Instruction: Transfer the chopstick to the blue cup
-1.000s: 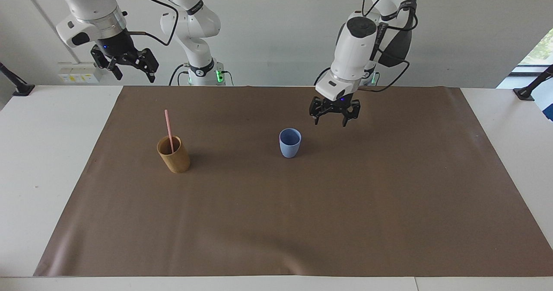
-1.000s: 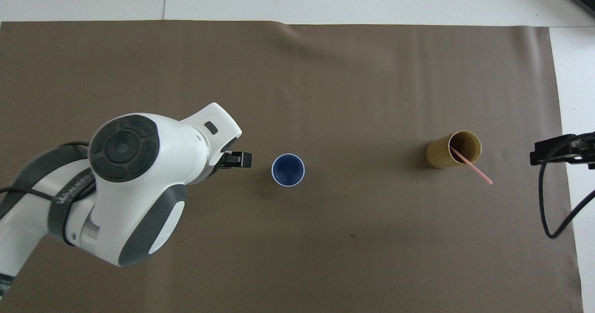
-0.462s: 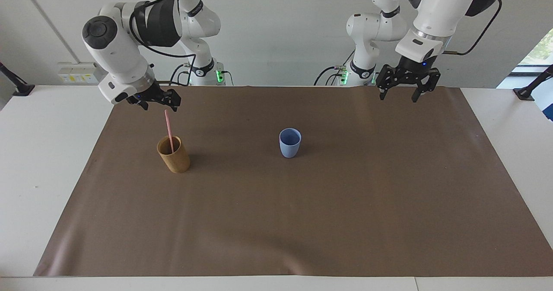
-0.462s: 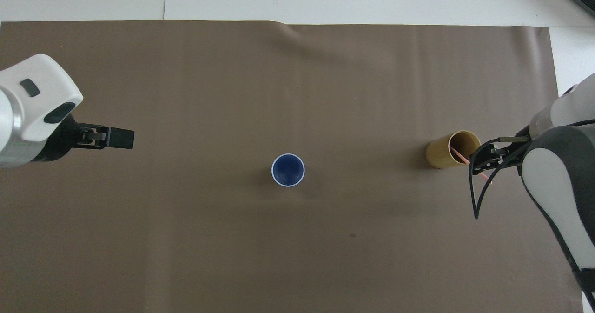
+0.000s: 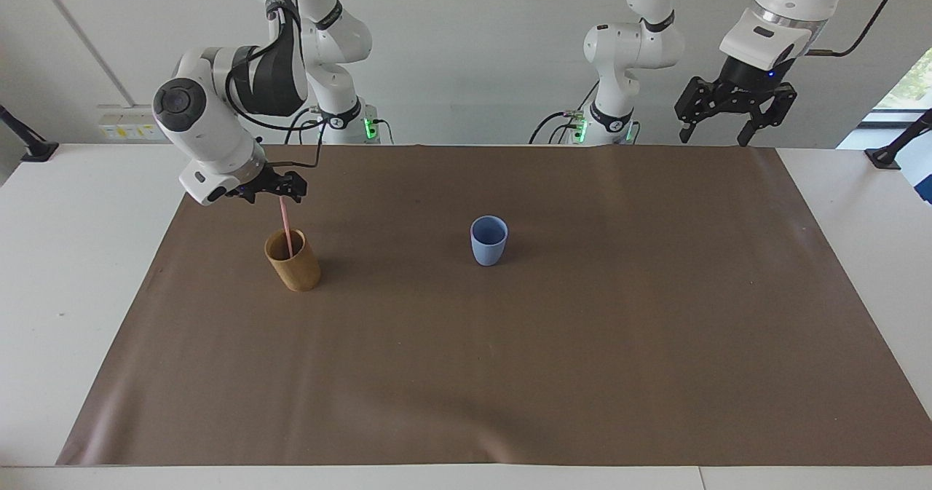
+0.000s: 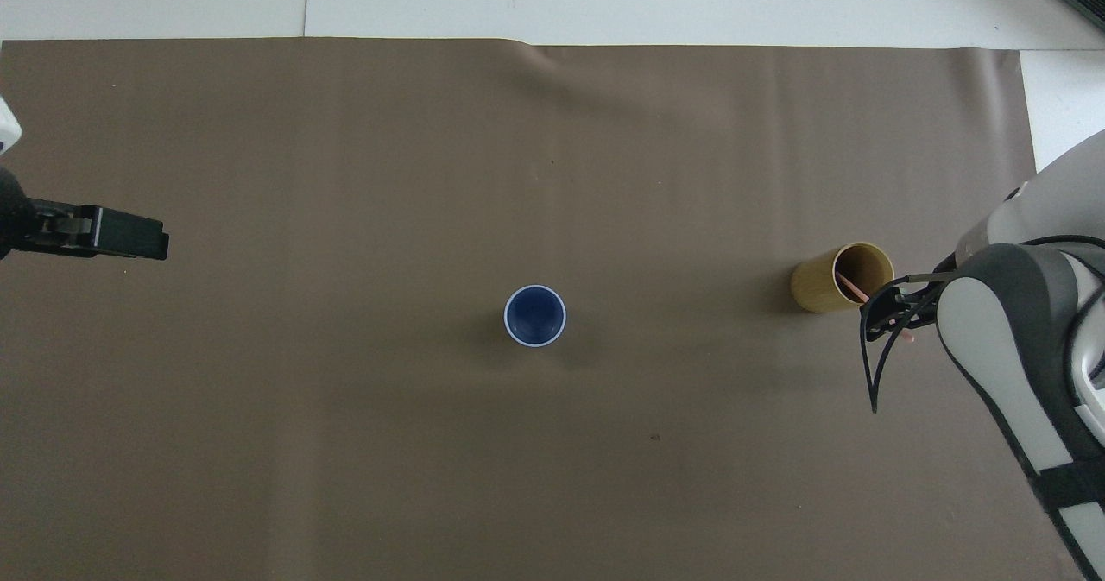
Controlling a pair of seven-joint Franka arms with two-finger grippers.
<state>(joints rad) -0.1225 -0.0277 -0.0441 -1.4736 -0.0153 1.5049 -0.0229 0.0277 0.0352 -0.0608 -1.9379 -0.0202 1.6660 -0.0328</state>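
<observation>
Pictured, facing view: chopstick [image 5: 286, 226] standing in wooden cup [image 5: 293, 261] at centre-left, right gripper [image 5: 280, 187] spread around its top; blue cup [image 5: 488, 239] mid-frame; left gripper [image 5: 732, 105] agape, waiting upper right.

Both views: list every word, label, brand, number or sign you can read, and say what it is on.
No text can be read in either view.
The wooden cup, the blue cup and the chopstick bear no markings.
Small marks on the bands at the arms' bases are too small to read.
</observation>
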